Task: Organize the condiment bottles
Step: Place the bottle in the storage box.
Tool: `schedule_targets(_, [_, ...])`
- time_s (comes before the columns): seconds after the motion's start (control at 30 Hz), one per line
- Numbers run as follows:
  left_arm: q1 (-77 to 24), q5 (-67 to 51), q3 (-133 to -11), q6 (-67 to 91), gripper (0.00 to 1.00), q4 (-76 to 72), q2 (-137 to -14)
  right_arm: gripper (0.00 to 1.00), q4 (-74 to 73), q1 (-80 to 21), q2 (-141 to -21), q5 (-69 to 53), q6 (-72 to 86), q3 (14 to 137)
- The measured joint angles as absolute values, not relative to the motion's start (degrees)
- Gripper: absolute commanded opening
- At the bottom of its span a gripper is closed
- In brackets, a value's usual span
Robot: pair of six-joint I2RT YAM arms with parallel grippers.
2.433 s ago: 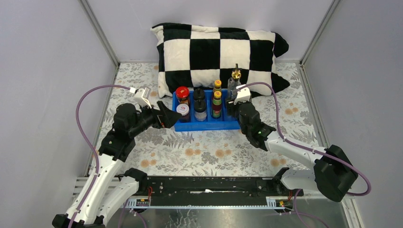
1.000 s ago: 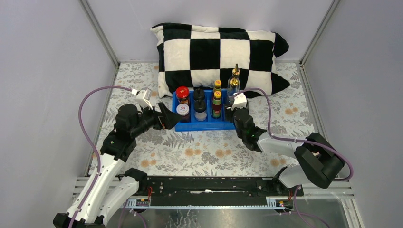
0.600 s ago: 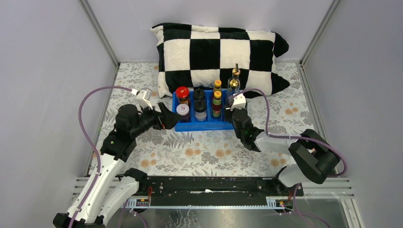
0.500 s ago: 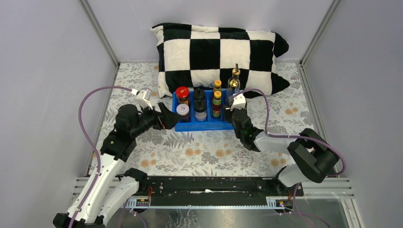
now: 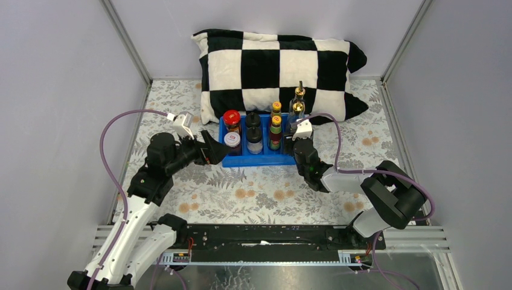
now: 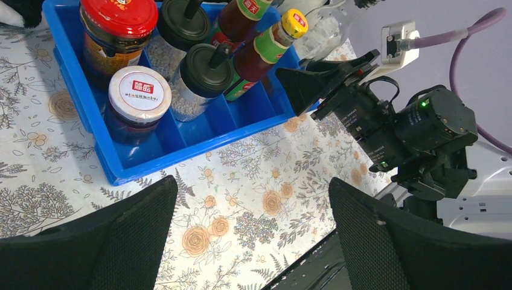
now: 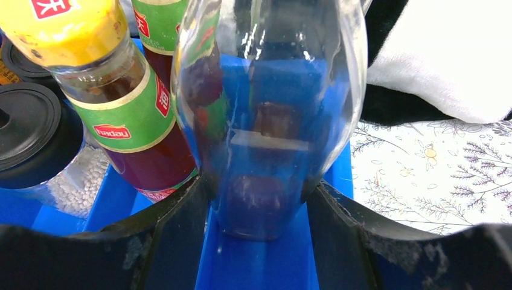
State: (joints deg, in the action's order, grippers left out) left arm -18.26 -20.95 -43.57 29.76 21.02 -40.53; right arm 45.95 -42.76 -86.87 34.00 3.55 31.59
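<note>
Floral tablecloth (image 5: pixel 265 193) meets lilac walls (image 5: pixel 54 90) (pillow (image 5: pixel 278 60) behind condiment bottles (image 5: pixel 254 140)).

The left arm rises from its base with the elbow bent and the wrist turned to the right. Its tool (image 5: pixel 212 151) hangs low with both fingers spread wide. The right arm folds sharply at the elbow, forearm stretched left, and its tool (image 5: pixel 294 144) pinches the base of a glass bottle (image 7: pixel 272 90) between its fingers.
</note>
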Motion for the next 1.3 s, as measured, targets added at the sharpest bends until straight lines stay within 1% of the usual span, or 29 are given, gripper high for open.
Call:
schedule_targets(0.17, [-18.26, -20.95, -43.57, 29.76, 0.99, 21.02, -40.56, 0.48, 46.13, -42.76, -86.98, 34.54, 4.36, 31.57])
schedule_targets(0.57, [-18.26, -20.95, -43.57, 29.76, 0.99, 21.02, -40.84, 0.65, 46.63, -42.76, -86.96, 34.87, 4.86, 31.20])
schedule_targets(0.7, [-18.26, -20.95, -43.57, 29.76, 0.99, 21.02, -40.84, 0.67, 46.65, -42.76, -86.96, 34.87, 4.84, 31.20])
schedule_targets(0.97, [-18.26, -20.95, -43.57, 29.78, 0.99, 21.02, -40.84, 0.75, 46.63, -42.76, -84.36, 34.89, 4.56, 31.20])
schedule_targets(1.3, [-18.26, -20.95, -43.57, 29.78, 0.99, 21.02, -41.04, 0.77, 45.67, -42.76, -78.48, 34.98, 3.25, 31.20])
